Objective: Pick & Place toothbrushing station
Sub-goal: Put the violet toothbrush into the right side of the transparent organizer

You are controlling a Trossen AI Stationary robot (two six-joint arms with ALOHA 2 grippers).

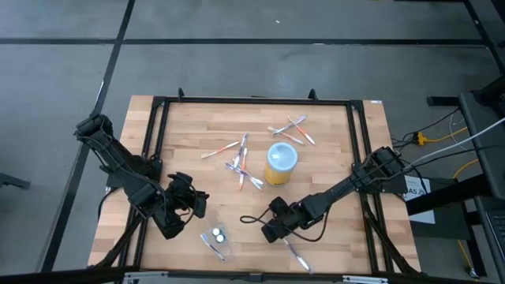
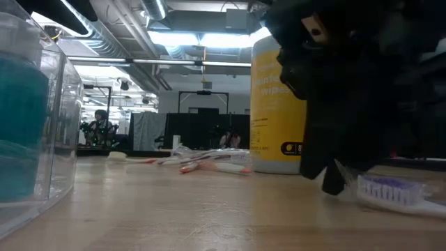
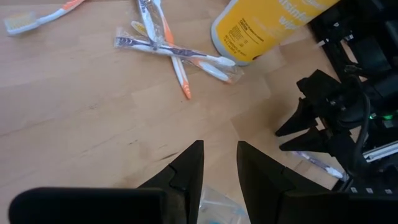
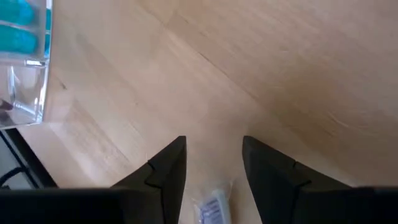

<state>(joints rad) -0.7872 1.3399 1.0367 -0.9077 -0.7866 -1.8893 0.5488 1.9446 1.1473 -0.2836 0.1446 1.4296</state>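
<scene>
The yellow wipes canister with its pale-blue top stands upright mid-table. Wrapped white-and-orange toothbrushes [image 1: 241, 167] lie crossed to its left, and more toothbrushes [image 1: 292, 129] lie behind it. A clear plastic box [image 1: 215, 237] holding teal tubes [image 4: 18, 31] lies near the front edge. My left gripper [image 3: 219, 158] hovers open just left of and above the box. My right gripper [image 4: 213, 149] is open and low over bare wood, right of the box. A purple-bristled toothbrush [image 4: 211, 208] lies flat on the table under it, behind the fingertips.
A black frame rail [image 1: 158, 126] runs round the tabletop on the left, far and right sides. Cables [image 1: 426, 138] hang off the right edge. Bare wood lies between the box and the canister [image 3: 261, 25].
</scene>
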